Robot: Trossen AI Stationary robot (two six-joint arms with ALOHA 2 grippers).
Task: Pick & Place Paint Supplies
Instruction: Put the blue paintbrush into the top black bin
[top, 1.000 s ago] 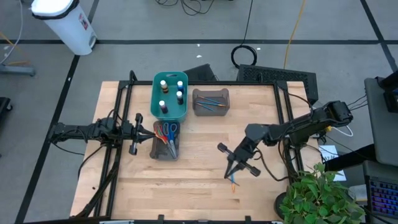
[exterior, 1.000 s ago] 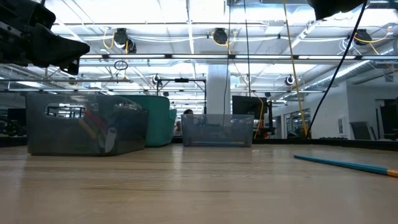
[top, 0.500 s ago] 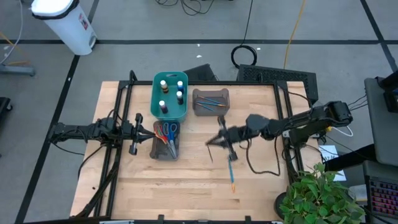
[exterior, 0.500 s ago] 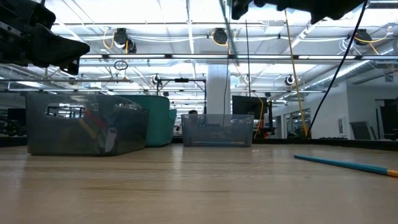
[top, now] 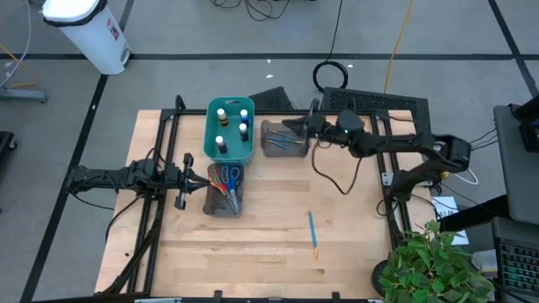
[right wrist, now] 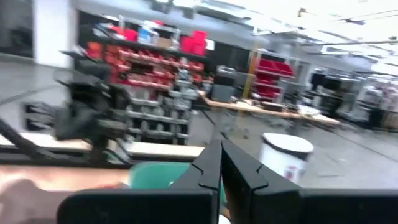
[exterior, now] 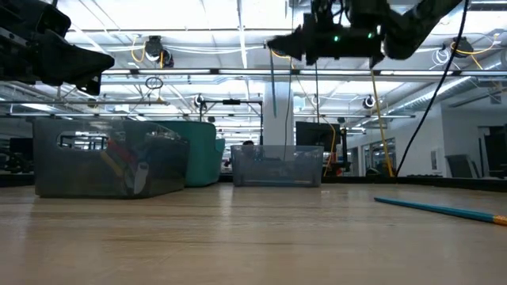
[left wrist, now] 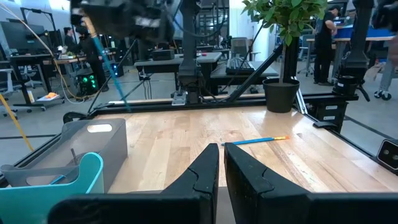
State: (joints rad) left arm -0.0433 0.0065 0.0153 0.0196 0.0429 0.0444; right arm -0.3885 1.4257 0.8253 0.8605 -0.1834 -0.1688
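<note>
My right gripper (top: 305, 126) is above the far grey bin (top: 285, 150), shut on a thin blue brush (left wrist: 111, 73) that hangs below it (exterior: 272, 95). That bin holds more brushes (top: 282, 139). A second blue brush with an orange tip (top: 312, 234) lies flat on the table at the near right (exterior: 440, 209). White-capped paint bottles (top: 223, 126) stand in the teal bin (top: 210, 143). Scissors (top: 226, 178) stick up from the near grey bin (top: 221, 206). My left gripper (left wrist: 221, 149) waits shut at the table's left (top: 195, 175). My right gripper pinches the blue brush near its upper end (left wrist: 96, 40) between its two fingers, which reach about level from the table's right side. The brush hangs below the fingers, slightly slanted and clear of the table, over the far grey bin.
The three bins cluster at the far left of centre. A potted plant (top: 434, 265) stands off the table's near right corner. Cables (top: 333, 181) trail from the right arm over the table. Bare wood spreads across the near half.
My right gripper has swung from the table's near right, where it pointed down at the tabletop, toward the far edge and over the far grey bin. It has tipped up to about level, and the held brush went with it. The second brush stays put.
</note>
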